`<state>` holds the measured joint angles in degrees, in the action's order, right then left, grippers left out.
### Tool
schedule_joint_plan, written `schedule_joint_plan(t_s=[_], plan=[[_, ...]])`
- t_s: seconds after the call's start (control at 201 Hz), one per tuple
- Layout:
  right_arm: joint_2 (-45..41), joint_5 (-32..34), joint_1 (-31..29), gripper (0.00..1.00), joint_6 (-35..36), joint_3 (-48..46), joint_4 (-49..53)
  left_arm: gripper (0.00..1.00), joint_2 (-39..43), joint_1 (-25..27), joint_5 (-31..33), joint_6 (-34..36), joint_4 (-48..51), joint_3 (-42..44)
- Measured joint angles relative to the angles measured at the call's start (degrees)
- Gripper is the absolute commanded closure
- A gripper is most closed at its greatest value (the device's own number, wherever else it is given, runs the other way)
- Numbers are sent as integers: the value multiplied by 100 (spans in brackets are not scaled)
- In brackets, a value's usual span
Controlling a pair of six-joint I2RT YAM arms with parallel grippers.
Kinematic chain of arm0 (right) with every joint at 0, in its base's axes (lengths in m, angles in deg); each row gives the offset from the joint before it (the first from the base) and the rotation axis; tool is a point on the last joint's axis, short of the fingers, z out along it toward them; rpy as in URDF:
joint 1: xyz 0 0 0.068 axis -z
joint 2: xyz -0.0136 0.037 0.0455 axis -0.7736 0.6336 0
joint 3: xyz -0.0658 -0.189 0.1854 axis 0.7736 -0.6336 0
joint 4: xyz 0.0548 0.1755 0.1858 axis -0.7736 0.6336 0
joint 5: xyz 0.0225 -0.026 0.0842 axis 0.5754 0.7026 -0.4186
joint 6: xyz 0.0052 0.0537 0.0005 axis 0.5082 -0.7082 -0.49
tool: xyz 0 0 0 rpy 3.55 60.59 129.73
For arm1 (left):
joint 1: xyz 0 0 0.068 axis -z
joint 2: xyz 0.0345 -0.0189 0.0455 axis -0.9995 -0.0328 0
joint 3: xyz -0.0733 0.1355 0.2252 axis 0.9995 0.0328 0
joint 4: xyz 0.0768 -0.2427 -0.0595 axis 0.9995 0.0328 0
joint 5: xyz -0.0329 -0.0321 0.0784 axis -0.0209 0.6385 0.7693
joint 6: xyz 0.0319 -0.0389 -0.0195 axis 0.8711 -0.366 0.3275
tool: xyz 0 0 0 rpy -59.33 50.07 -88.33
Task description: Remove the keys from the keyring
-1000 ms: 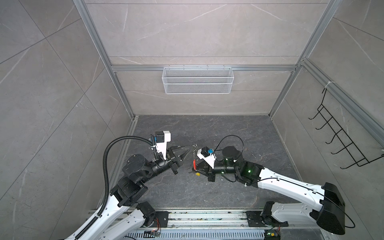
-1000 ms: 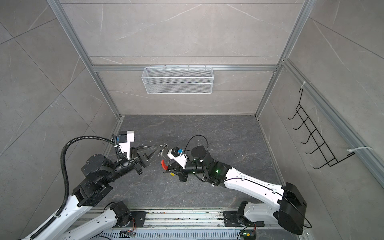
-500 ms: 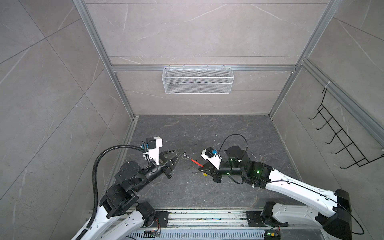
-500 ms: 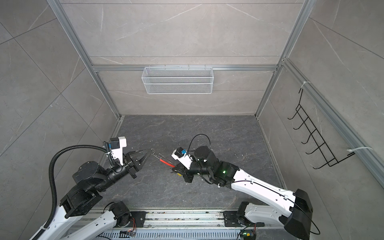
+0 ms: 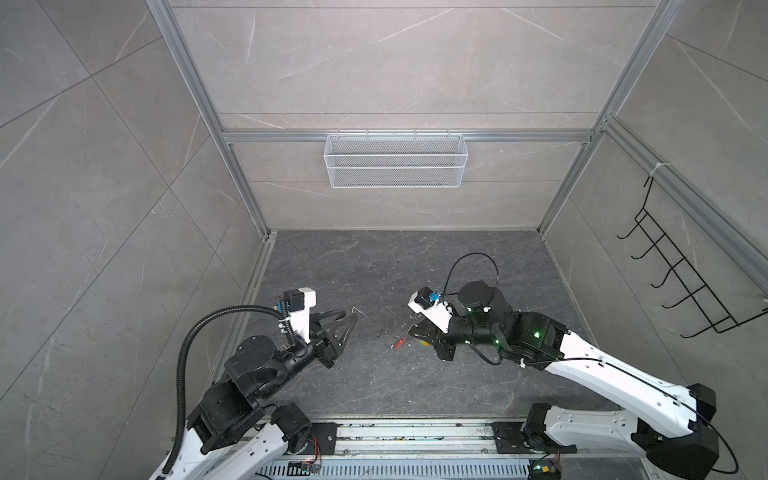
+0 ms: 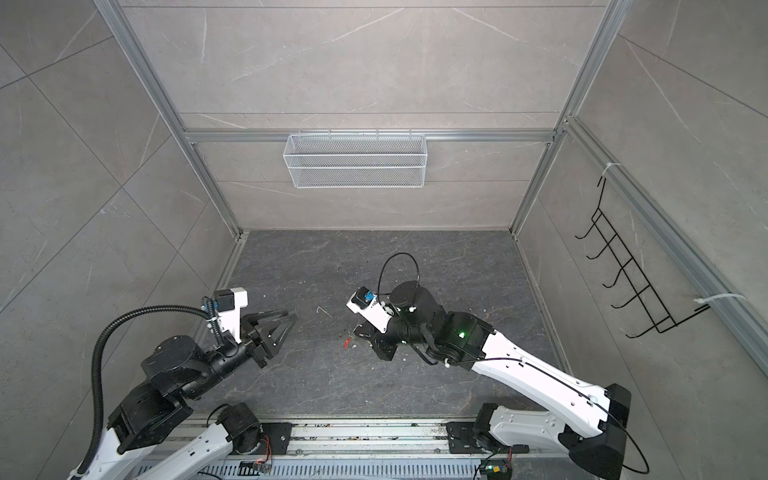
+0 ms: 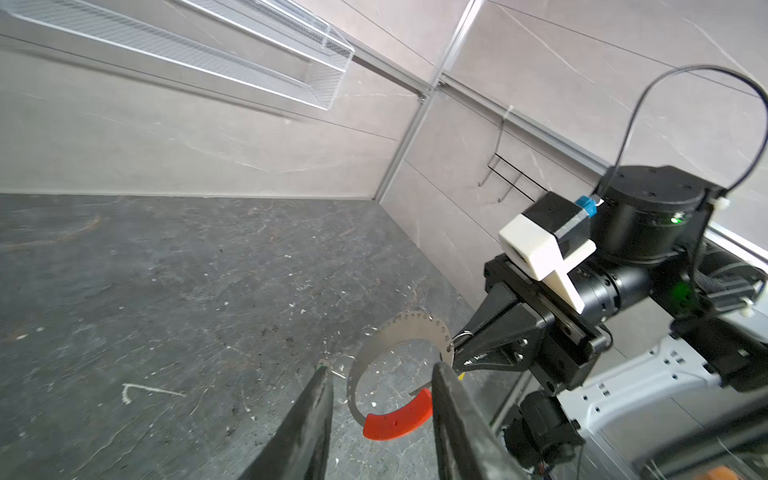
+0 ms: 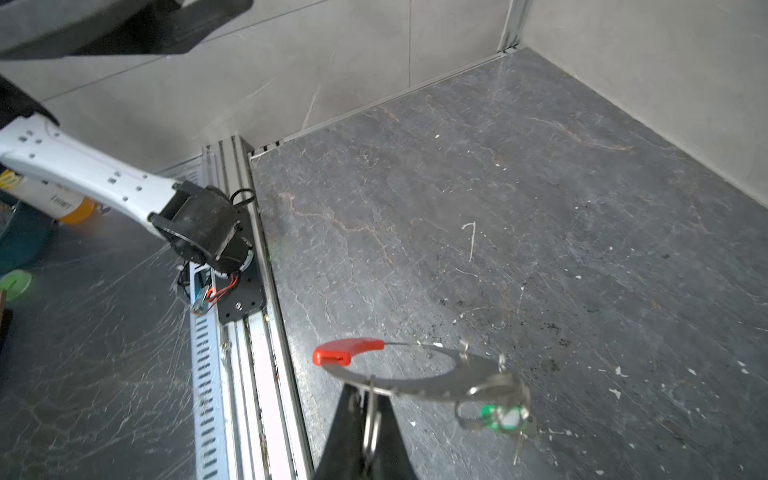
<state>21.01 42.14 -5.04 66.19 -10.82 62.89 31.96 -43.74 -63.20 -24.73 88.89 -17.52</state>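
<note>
Top views, room: in both top views the counter (image 5: 374, 270) is a dark slab walled on three sides, with a rail (image 5: 415, 432) along its near edge. The stretch toward the back wall lies open beneath the basket (image 5: 395, 166), and a hook rack (image 5: 681, 282) hangs on the right wall.
Top views, left tool: the left tool (image 5: 351, 314) (image 6: 292, 313) hangs near the left wall, fingers parted, gripping nothing.
Top views, right tool: the right tool (image 5: 410, 332) (image 6: 360, 329) sits well above the middle. The keyring (image 5: 398, 342) (image 6: 345, 342) is at its tip, and a yellow tag (image 5: 423, 343) shows beneath it.
Top views, change: half a second ago the left tool was shut right at the keyring; now it stands well apart from it.
Left wrist, keyring: the keyring (image 7: 399, 328) is a flat metal crescent punched with holes, with a red sleeve (image 7: 397, 419) at one end. The right tool (image 7: 457, 351) holds it clear of the counter, clamped close to the sleeve.
Left wrist, fingers: the left tool's fingers (image 7: 316, 407) stand apart.
Right wrist, grip: the right tool (image 8: 361, 399) is closed on the keyring's (image 8: 415, 384) edge. A green tag (image 8: 500, 415) dangles from the far end.
Right wrist, edge: the rail (image 8: 266, 332) runs just beside the keyring.
Right wrist, print: the bottle (image 8: 45, 195) label is too blurred to read.
</note>
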Motion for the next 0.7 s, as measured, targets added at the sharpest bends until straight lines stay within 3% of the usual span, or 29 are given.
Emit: schedule_joint_plan(t_s=[0.159,0.413,0.702], plan=[[0,-586,-11,100,225,197,299,61,-686,0,-1305,225,-356,4],[59,-1615,-20,100,339,389,407,65,-1099,0,-2951,332,-1078,79],[151,-1982,-20,100,337,485,424,67,-1687,0,-3786,339,-1241,-17]])
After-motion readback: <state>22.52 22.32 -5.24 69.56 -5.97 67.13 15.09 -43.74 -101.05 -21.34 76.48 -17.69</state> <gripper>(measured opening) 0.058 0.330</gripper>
